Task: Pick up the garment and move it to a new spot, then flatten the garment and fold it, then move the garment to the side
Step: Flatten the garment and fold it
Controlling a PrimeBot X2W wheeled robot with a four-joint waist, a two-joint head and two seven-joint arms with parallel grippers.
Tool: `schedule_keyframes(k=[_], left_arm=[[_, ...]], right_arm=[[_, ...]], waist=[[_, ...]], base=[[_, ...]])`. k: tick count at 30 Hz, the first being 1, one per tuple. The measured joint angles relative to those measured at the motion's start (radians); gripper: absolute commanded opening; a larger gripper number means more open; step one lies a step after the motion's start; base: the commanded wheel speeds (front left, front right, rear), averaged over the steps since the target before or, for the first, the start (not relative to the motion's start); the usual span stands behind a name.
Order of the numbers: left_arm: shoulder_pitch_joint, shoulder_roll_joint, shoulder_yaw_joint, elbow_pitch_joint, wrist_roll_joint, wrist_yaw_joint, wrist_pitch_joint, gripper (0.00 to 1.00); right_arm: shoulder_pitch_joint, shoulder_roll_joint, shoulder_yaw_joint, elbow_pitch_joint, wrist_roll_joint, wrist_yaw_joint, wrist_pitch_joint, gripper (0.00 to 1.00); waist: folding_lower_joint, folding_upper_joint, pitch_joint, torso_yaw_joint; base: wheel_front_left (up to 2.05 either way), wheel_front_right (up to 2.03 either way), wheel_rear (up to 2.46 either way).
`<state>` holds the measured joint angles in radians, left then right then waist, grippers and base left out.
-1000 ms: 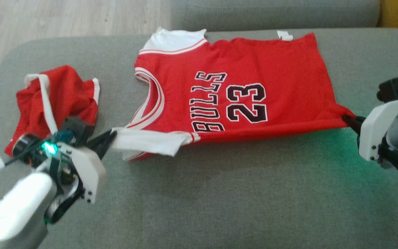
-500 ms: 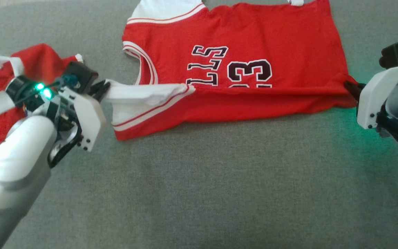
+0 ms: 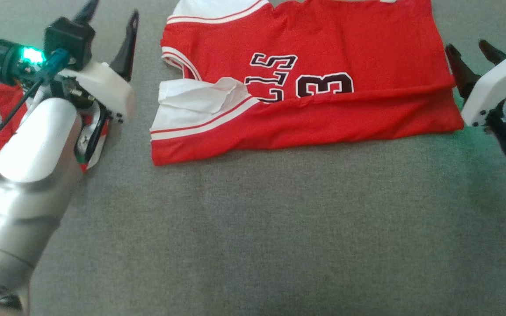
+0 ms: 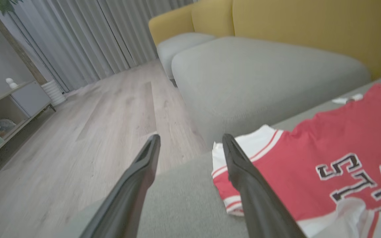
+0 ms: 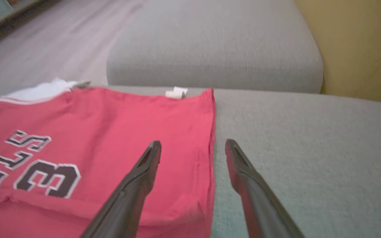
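At centre-far on the grey sofa cushion: red Bulls jersey, flat, near edge folded over the lettering. Left gripper left of the shoulder end, right gripper at the hem end, both with jaws apart and empty. Folding judged under way; next, fresh grasps at both ends for a second fold.

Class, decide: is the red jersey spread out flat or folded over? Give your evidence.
Folded over: the jersey has its near edge lapped across the lettering, hiding part.
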<state>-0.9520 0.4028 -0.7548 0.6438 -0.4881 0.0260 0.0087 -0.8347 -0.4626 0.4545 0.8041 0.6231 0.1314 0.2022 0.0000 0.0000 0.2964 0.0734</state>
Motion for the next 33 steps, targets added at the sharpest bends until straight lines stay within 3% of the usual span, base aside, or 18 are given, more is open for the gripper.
schedule_keyframes(k=[6,11,14,18,25,33], left_arm=[[0.013,-0.064,0.091,0.010,-0.049,0.072,-0.224,1.00],[0.115,-0.084,0.170,-0.099,-0.058,0.104,-0.262,1.00],[0.223,-0.099,0.241,-0.230,-0.049,0.126,-0.264,1.00],[0.416,-0.153,0.329,-0.372,-0.003,0.132,-0.266,1.00],[0.619,-0.244,0.374,-0.371,0.065,0.111,-0.265,1.00],[0.682,-0.298,0.450,-0.321,0.135,0.077,-0.265,1.00]], right_arm=[[0.031,0.064,-0.094,0.001,-0.027,0.000,-0.256,1.00],[0.124,0.133,-0.220,-0.033,-0.032,0.000,-0.425,1.00],[0.211,0.180,-0.304,-0.099,-0.081,0.000,-0.449,1.00],[0.389,0.250,-0.464,-0.305,-0.211,0.000,-0.453,1.00],[0.638,0.388,-0.578,-0.496,-0.373,0.000,-0.453,1.00],[0.704,0.413,-0.578,-0.563,-0.365,0.000,-0.453,1.00]], waist=[[-0.0001,0.0000,-0.052,0.009],[-0.0002,0.0000,-0.110,0.013],[-0.0003,0.0000,-0.142,0.015],[-0.0003,0.0000,-0.171,0.023],[-0.0003,0.0000,-0.176,0.027],[0.0000,0.0000,-0.148,0.006]], base=[[0.00,0.00,0.00],[0.00,0.00,0.00],[0.00,0.00,0.00],[0.00,0.00,0.00],[0.00,0.00,0.00],[0.00,0.00,0.00]])
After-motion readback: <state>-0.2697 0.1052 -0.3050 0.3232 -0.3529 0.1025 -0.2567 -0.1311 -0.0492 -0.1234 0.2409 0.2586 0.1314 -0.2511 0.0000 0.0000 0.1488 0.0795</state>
